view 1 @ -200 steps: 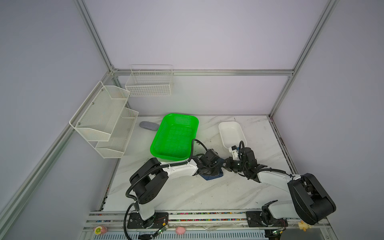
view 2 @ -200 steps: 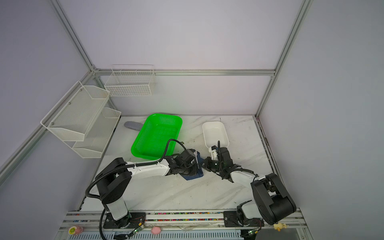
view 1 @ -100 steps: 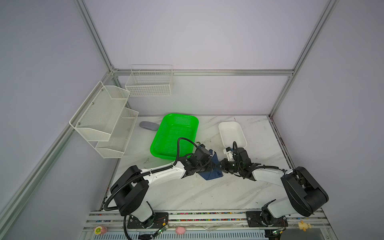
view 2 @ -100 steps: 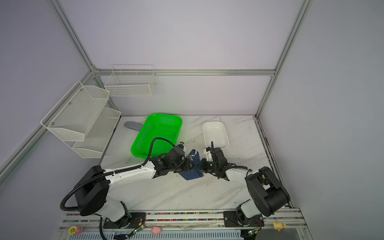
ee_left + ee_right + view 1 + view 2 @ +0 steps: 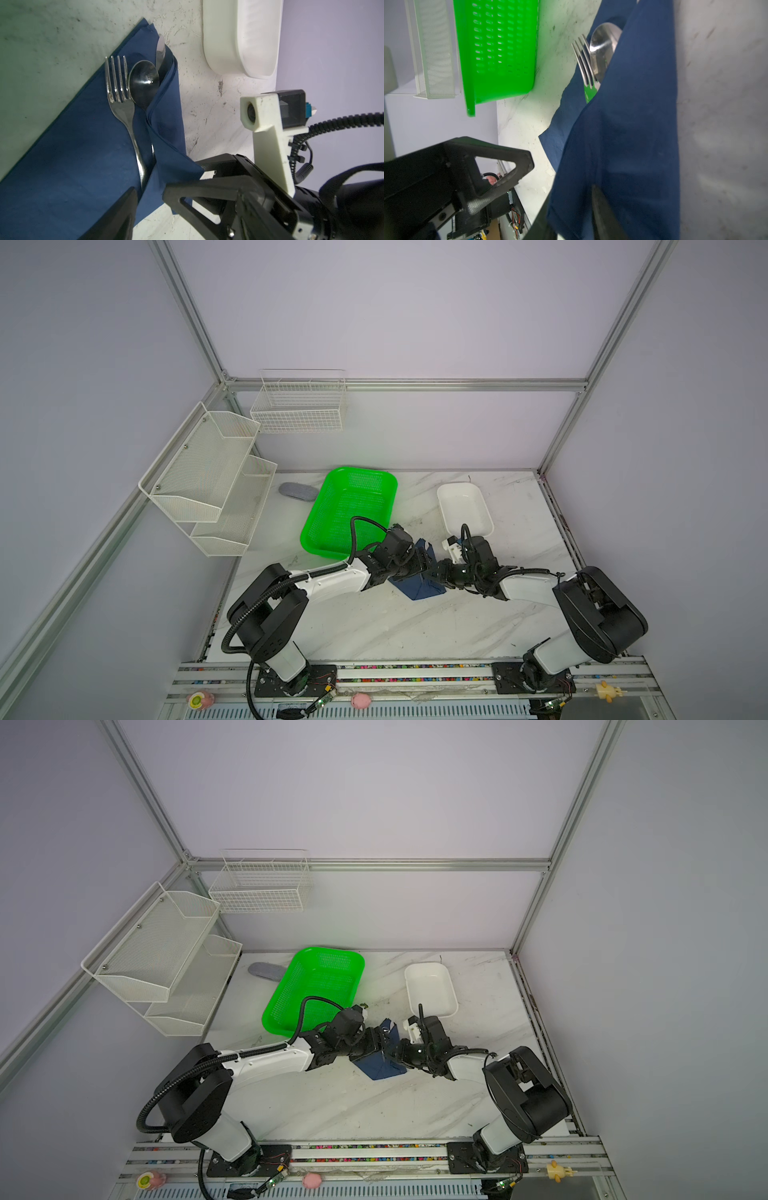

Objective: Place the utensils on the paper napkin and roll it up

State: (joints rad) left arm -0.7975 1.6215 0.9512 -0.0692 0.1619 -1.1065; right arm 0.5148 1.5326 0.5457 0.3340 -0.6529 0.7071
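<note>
The navy paper napkin [image 5: 72, 145] lies on the marble table between my two grippers, in both top views [image 5: 419, 591] [image 5: 380, 1069]. One side of it is folded up over the utensils. The fork [image 5: 117, 83] and spoon [image 5: 143, 79] lie side by side on it, and the knife [image 5: 161, 47] shows only its tip inside the fold. My left gripper [image 5: 149, 197] is open, its fingers standing either side of the fold's near end. My right gripper [image 5: 571, 218] is open too, with the napkin's [image 5: 633, 124] folded layer hanging loosely between its fingers.
A bright green basket [image 5: 320, 506] stands just behind the left gripper. A white tray [image 5: 482, 506] sits behind the right gripper. A grey oval thing [image 5: 297, 491] lies at the back left. White wire shelves [image 5: 208, 472] hang on the left wall.
Both grippers have opened from shut and let go of the napkin's fold. The left arm has risen a little.
</note>
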